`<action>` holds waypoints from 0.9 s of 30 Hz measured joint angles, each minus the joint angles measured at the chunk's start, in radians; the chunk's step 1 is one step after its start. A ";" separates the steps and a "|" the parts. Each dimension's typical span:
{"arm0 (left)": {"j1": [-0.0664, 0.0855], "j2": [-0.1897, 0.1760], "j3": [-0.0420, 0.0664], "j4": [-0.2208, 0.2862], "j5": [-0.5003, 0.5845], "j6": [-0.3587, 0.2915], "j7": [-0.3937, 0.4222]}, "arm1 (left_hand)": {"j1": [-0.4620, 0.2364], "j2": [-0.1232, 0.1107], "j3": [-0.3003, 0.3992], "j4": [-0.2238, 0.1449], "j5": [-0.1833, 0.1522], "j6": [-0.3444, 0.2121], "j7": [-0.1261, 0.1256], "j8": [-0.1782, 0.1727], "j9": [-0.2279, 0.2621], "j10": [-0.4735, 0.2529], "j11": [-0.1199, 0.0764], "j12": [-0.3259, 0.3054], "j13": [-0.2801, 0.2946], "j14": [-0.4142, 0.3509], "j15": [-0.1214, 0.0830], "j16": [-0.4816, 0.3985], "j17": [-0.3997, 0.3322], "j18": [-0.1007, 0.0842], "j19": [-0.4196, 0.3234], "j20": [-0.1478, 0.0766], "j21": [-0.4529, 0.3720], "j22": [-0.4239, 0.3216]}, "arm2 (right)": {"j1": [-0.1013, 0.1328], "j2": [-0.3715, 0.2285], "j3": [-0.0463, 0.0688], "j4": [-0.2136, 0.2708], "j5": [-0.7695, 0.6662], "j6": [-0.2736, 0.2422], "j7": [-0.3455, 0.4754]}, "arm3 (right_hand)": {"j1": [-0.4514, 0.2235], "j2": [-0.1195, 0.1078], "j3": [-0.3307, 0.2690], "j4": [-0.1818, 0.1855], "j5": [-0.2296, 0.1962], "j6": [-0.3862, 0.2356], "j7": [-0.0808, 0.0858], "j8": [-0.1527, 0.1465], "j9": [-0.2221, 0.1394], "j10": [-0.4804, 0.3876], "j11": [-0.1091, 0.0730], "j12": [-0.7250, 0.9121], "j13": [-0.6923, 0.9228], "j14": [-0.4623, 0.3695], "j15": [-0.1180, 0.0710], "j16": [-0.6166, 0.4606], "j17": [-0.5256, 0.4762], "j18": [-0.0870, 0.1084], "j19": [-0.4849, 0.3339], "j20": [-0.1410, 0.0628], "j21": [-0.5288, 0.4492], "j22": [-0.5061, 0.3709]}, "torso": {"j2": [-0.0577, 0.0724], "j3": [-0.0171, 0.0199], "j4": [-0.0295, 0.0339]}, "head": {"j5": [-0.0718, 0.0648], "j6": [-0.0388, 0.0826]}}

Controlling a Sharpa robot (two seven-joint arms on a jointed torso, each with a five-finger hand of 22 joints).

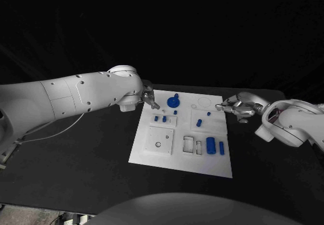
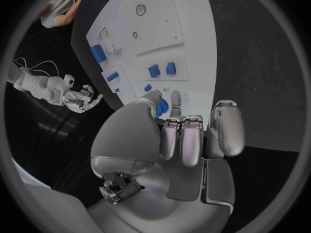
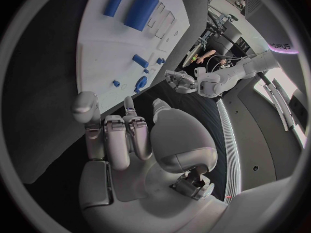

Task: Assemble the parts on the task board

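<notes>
The white task board point(image 1: 182, 157) lies mid-table. A round blue part point(image 1: 173, 101) stands near its far left corner, with several small blue parts point(image 1: 163, 119) in front of it. A blue cylinder point(image 1: 210, 145) and a thin blue bar point(image 1: 221, 148) lie at the board's right. My left hand point(image 1: 150, 99) hovers at the far left corner, just left of the round part point(image 2: 162, 107), fingers closed and holding nothing. My right hand point(image 1: 233, 107) hangs beside the far right edge, also empty, fingers spread. The right wrist view shows the board point(image 3: 103, 41), the cylinder point(image 3: 141, 10) and the left hand point(image 3: 181, 81).
The board has a square plate with a ring hole point(image 1: 160, 139) and rectangular slots point(image 1: 192, 144) near its front. A thin cable point(image 1: 61, 129) trails over the black table under my left arm. Bare table lies in front of the board.
</notes>
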 measured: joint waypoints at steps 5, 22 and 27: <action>0.000 0.009 -0.008 -0.009 0.002 -0.089 0.123 | 0.157 -0.014 0.061 -0.045 -0.033 -0.070 0.023 0.022 0.016 -0.296 0.019 -0.311 -0.078 -0.095 0.019 -0.164 0.001 0.023 -0.069 0.013 -0.064 0.000 | 0.000 -0.001 0.000 0.000 0.000 -0.002 0.002 | 0.000 0.000 0.000 0.000 0.000 0.000 0.000 0.000 0.000 0.000 0.000 0.000 0.000 0.000 0.000 0.000 0.001 0.000 0.000 0.000 0.000 0.000 | 0.000 0.0001 0.0000 | 0.000 0.000; -0.024 0.098 -0.011 -0.106 -0.403 -0.275 0.575 | 0.351 -0.113 0.010 -0.019 -0.124 -0.074 -0.076 -0.227 -0.434 -0.824 -0.023 -1.264 -0.973 -0.129 -0.043 -0.426 -0.306 0.024 0.030 -0.031 0.014 0.001 | 0.000 -0.003 0.000 0.002 0.001 -0.004 0.007 | 0.000 0.000 0.000 0.000 0.000 0.000 0.000 0.000 0.000 0.000 0.000 0.000 0.000 0.000 0.000 0.000 0.001 0.000 0.000 0.000 0.000 0.000 | 0.001 0.0002 -0.0005 | -0.004 0.000; -0.031 0.115 -0.011 -0.140 -0.484 -0.286 0.623 | 0.352 -0.112 0.016 -0.011 -0.107 -0.052 -0.065 -0.227 -0.467 -0.789 -0.014 -1.264 -1.004 -0.132 -0.040 -0.422 -0.325 0.023 0.030 -0.031 0.014 0.001 | 0.000 -0.005 0.000 0.004 0.001 -0.004 0.009 | 0.000 0.000 0.000 0.000 0.000 0.000 0.000 0.000 0.000 0.000 0.000 0.000 0.000 0.000 0.000 0.000 0.001 0.000 0.000 0.000 0.000 0.000 | 0.001 0.0002 -0.0007 | -0.009 0.000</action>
